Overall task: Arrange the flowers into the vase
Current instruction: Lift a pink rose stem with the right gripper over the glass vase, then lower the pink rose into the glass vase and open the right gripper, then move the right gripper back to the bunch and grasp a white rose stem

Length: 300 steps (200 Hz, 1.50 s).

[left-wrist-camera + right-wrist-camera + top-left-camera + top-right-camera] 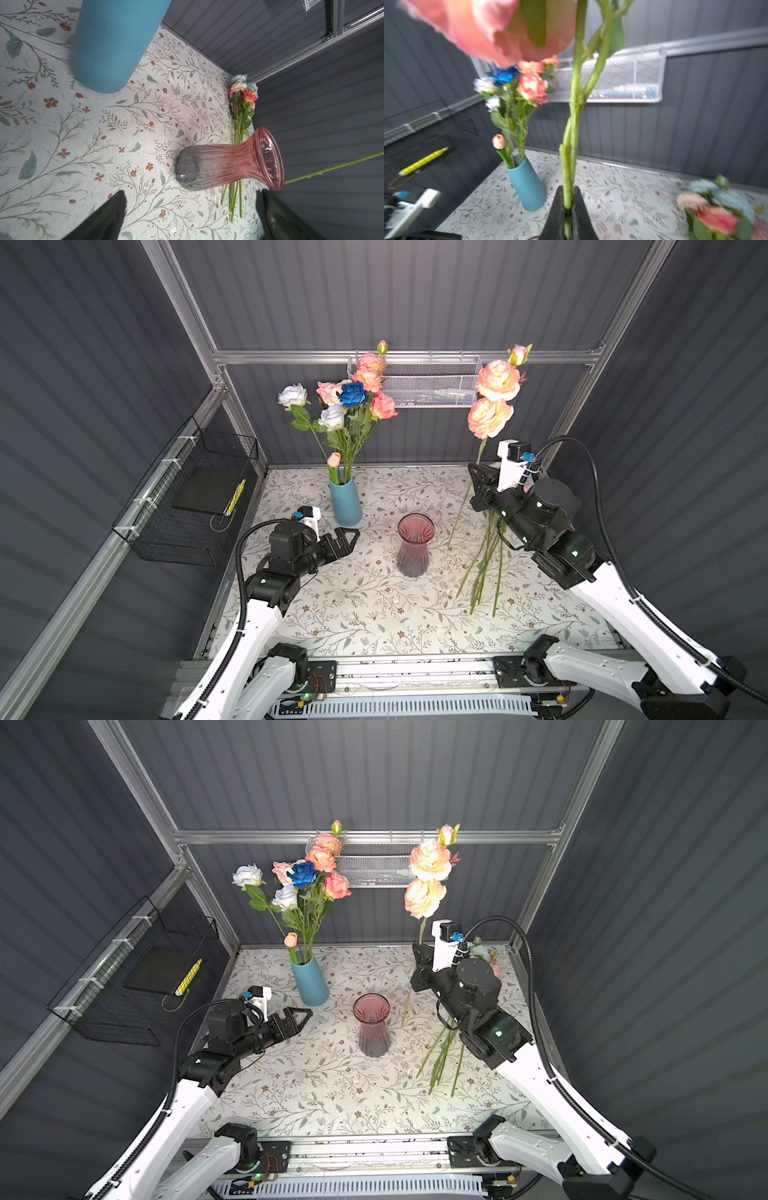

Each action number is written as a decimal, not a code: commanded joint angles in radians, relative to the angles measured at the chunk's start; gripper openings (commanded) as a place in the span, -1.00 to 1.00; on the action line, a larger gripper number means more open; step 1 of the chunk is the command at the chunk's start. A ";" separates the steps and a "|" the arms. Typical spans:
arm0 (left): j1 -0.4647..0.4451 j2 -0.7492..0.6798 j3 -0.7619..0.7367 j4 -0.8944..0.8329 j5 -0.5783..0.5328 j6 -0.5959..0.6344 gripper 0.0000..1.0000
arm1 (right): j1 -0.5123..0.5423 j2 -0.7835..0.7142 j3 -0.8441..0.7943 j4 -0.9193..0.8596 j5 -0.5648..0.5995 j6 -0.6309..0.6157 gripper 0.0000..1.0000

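My right gripper [473,477] [568,191] is shut on the green stem [572,135] of a flower with two large peach heads [496,381] [430,861] and a bud, held upright high at the right. Its lower end hangs to the right of the empty pink and grey glass vase [415,545] [372,1027] [228,164]. More flowers [484,568] [243,97] [716,214] lie on the table under the right arm. A blue vase [345,502] [527,187] holds several flowers. My left gripper [349,537] [192,193] stands open and empty, low, left of the glass vase.
A white mesh basket [432,383] hangs on the back rail behind the held flower's heads. A black wire basket [195,506] with a yellow pen [235,497] hangs on the left wall. The table [374,614] has a floral cover.
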 commanded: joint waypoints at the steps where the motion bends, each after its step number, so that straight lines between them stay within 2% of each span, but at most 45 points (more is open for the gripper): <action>1: 0.001 -0.004 0.017 0.009 0.028 -0.017 0.99 | 0.093 0.056 0.063 0.086 0.024 -0.121 -1.00; 59: 0.001 -0.031 0.010 -0.008 0.028 -0.022 0.99 | 0.121 0.288 0.225 0.184 0.026 -0.203 -1.00; 99: 0.001 -0.028 0.005 0.014 0.046 -0.041 0.99 | 0.121 0.300 0.070 0.258 0.032 -0.157 -1.00; 135: 0.001 -0.013 0.030 0.024 0.059 -0.037 1.00 | 0.127 0.295 -0.076 0.313 0.042 -0.053 -0.99; 157: 0.001 0.002 0.061 0.015 0.067 -0.033 0.99 | 0.142 0.291 -0.111 0.290 0.053 0.000 -0.77; 186: 0.001 0.028 0.090 0.009 0.066 -0.015 1.00 | 0.145 0.268 -0.137 0.243 0.044 0.062 -0.18; 210: 0.001 0.050 0.094 0.008 0.058 -0.008 0.99 | 0.147 0.220 -0.148 0.206 0.054 0.082 0.04; 246: 0.001 0.085 0.104 0.016 0.063 0.000 0.99 | 0.147 0.087 -0.192 0.188 0.097 0.076 0.22; 280: 0.001 0.093 0.108 0.030 0.060 0.000 0.99 | 0.138 -0.058 -0.229 0.114 0.186 0.082 0.28; 300: 0.001 0.090 0.107 0.033 0.061 0.000 1.00 | 0.091 -0.114 -0.225 0.026 0.200 0.123 0.29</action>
